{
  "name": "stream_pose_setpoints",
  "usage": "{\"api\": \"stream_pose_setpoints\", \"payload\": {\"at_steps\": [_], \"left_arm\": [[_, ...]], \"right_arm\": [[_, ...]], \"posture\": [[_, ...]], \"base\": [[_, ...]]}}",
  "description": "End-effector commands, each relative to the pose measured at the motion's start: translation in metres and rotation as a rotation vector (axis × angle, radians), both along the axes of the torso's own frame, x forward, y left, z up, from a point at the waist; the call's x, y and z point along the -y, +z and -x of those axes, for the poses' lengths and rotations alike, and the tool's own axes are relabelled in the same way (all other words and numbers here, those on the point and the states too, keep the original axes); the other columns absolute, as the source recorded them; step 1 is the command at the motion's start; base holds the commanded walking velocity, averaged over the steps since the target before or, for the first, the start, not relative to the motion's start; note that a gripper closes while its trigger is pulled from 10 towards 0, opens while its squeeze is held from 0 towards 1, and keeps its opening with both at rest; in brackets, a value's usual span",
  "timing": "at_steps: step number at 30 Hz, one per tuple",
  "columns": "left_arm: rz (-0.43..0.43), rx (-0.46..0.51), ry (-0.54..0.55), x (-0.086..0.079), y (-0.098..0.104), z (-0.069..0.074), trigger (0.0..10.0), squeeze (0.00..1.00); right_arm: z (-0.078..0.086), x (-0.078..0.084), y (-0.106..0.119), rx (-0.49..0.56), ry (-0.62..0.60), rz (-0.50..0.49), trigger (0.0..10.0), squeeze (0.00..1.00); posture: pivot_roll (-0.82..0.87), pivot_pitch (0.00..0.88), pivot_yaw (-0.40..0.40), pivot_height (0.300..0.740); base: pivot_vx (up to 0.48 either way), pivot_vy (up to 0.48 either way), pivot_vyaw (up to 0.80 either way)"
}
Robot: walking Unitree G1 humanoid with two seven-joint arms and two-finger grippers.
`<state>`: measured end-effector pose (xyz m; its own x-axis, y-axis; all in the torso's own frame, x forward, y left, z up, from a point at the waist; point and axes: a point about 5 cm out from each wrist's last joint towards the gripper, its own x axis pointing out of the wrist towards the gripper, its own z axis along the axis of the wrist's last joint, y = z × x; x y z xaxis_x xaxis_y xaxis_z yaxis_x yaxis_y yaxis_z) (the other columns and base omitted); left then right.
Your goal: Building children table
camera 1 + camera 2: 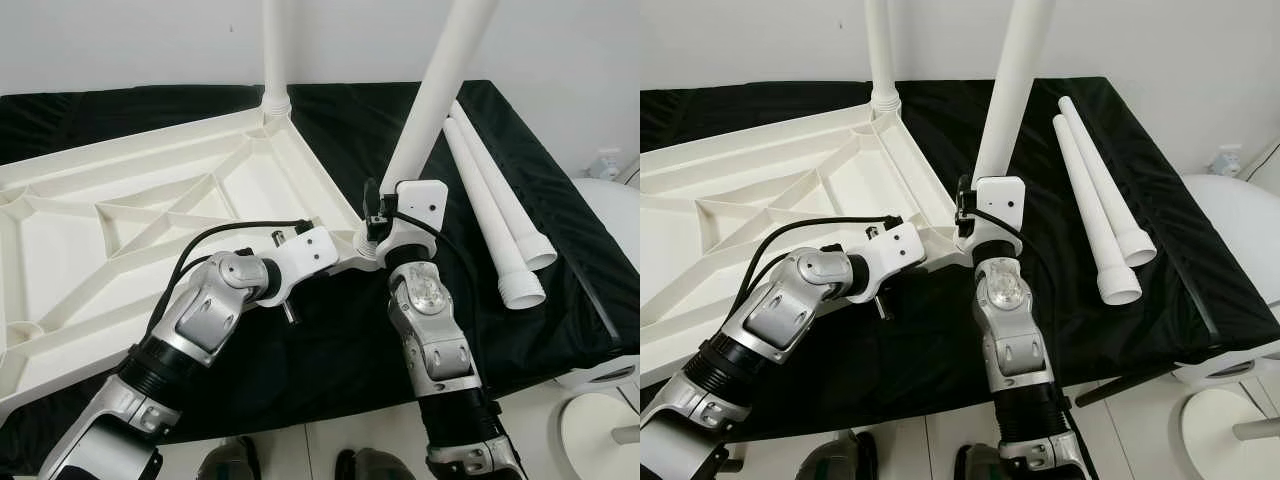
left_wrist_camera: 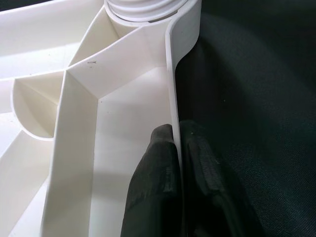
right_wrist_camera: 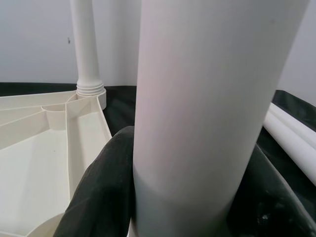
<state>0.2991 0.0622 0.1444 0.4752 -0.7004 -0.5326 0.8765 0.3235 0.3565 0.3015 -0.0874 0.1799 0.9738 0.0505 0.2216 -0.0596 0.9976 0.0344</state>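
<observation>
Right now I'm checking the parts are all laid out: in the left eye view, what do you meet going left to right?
Upturned white tabletop → left gripper clamped on its rim → right gripper around a white leg → two loose white legs on the black cloth.

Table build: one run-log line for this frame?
left gripper: shut on tabletop rim | right gripper: shut on leg at corner socket | far leg: fitted | spare legs: two on cloth

Bright, even indoor light, soft shadows, sharp eye views; close wrist foregrounds blur.
</observation>
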Motion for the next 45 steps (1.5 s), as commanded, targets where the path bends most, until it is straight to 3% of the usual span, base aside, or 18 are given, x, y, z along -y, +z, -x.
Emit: {"api": "stream_pose_setpoints", "payload": {"at_steps": [1,10,16,23,45], "left_arm": [[-0.062,-0.053,0.028,-0.001,-0.022,0.005,10.0,0.0],[-0.065,-0.053,0.028,-0.002,-0.022,0.005,10.0,0.0],[-0.066,-0.053,0.03,-0.003,-0.021,0.005,10.0,0.0],[-0.066,-0.052,0.028,-0.003,-0.021,0.005,10.0,0.0],[-0.069,-0.045,0.035,-0.004,-0.019,0.001,10.0,0.0]], "right_arm": [[0.004,-0.006,-0.029,-0.141,0.001,0.008,10.0,0.0],[0.005,0.001,-0.034,-0.165,-0.151,0.008,10.0,0.0],[0.005,0.001,-0.036,-0.171,-0.19,0.02,10.0,0.0],[0.007,0.0,-0.039,-0.182,-0.189,0.007,10.0,0.0],[0.012,0.018,-0.046,-0.205,-0.225,0.014,10.0,0.0]], "posture": [[-0.02,0.109,-0.023,0.74],[-0.02,0.109,-0.021,0.74],[-0.02,0.112,-0.023,0.74],[-0.02,0.112,-0.023,0.74],[-0.03,0.12,-0.015,0.74]], "base": [[0.0,0.0,0.0],[0.0,0.0,0.0],[0.0,0.0,0.0],[0.0,0.0,0.0],[0.0,0.0,0.0]]}}
